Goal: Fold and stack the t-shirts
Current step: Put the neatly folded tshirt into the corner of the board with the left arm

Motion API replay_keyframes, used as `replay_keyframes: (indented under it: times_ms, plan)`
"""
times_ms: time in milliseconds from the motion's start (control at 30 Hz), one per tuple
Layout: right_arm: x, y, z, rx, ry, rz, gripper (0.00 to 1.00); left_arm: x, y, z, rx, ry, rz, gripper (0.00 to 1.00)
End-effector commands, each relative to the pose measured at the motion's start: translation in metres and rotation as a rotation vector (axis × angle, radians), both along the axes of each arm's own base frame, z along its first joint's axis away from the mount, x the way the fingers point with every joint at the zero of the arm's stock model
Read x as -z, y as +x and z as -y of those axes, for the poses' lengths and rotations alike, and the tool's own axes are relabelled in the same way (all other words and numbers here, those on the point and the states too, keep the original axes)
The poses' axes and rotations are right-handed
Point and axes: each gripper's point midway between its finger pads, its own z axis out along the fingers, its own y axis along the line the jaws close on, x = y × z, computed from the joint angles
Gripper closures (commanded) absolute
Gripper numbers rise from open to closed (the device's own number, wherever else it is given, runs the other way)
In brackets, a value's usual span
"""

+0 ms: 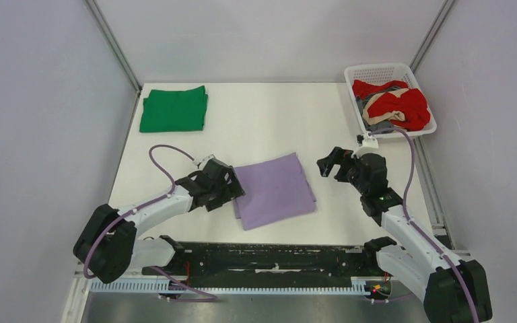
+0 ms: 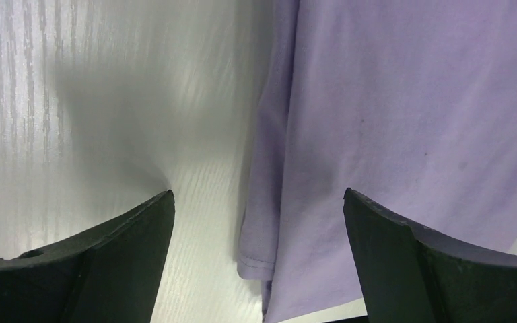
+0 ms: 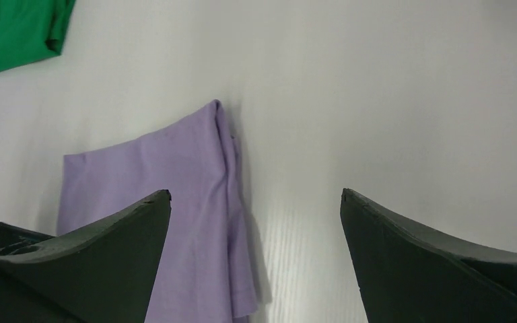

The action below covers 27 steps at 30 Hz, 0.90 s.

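A folded lavender-purple t-shirt (image 1: 274,190) lies in the middle of the white table (image 1: 276,121). My left gripper (image 1: 232,187) is open and empty at the shirt's left edge; in the left wrist view that edge (image 2: 390,121) lies between the jaws. My right gripper (image 1: 331,163) is open and empty, a little right of the shirt; the right wrist view shows the shirt's right edge (image 3: 188,202) under it. A folded green t-shirt (image 1: 174,109) lies at the far left and also shows in the right wrist view (image 3: 20,30). Red (image 1: 409,104), tan and grey shirts sit crumpled in the basket.
A white plastic lattice basket (image 1: 381,71) stands at the table's far right corner. Metal frame posts and pale walls close in the table on the left, back and right. A black rail runs along the near edge between the arm bases.
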Motion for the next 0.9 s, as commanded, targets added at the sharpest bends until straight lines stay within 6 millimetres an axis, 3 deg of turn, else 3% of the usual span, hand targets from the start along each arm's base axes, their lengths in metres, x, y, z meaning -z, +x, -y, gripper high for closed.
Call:
replay_keyframes:
  times_ms: [0, 100, 233, 300, 400, 533, 600, 633, 733, 867]
  plan:
    - [0.007, -0.004, 0.035, 0.123, -0.149, -0.017, 0.02, -0.005, 0.015, 0.010, -0.066, -0.035, 0.048, 0.00]
    - [0.021, -0.011, 0.047, 0.153, -0.206, -0.058, 0.02, 0.002, 0.010, 0.028, -0.008, -0.021, 0.013, 0.04]
    - [0.031, -0.014, 0.053, 0.169, -0.238, -0.087, 0.02, 0.018, 0.002, 0.041, 0.030, 0.021, -0.040, 0.17]
    - [0.032, -0.014, 0.053, 0.167, -0.244, -0.090, 0.02, 0.025, 0.002, 0.044, 0.034, 0.036, -0.057, 0.24]
    - [0.032, -0.014, 0.054, 0.166, -0.252, -0.090, 0.02, 0.032, 0.010, 0.044, 0.036, 0.077, -0.046, 0.43]
    - [0.033, -0.016, 0.058, 0.173, -0.275, -0.090, 0.02, 0.037, 0.029, 0.039, 0.029, 0.188, -0.023, 0.71]
    - [0.031, -0.015, 0.061, 0.179, -0.286, -0.081, 0.02, 0.037, 0.041, 0.036, 0.052, 0.272, -0.018, 0.94]
    - [0.030, -0.016, 0.062, 0.185, -0.289, -0.078, 0.02, 0.037, 0.046, 0.032, 0.067, 0.325, -0.020, 0.98]
    - [0.028, -0.016, 0.065, 0.189, -0.303, -0.067, 0.02, 0.020, 0.076, 0.018, 0.105, 0.513, 0.054, 0.98]
    - [0.028, -0.017, 0.070, 0.204, -0.324, -0.058, 0.02, -0.019, 0.130, 0.000, 0.148, 0.719, 0.176, 0.98]
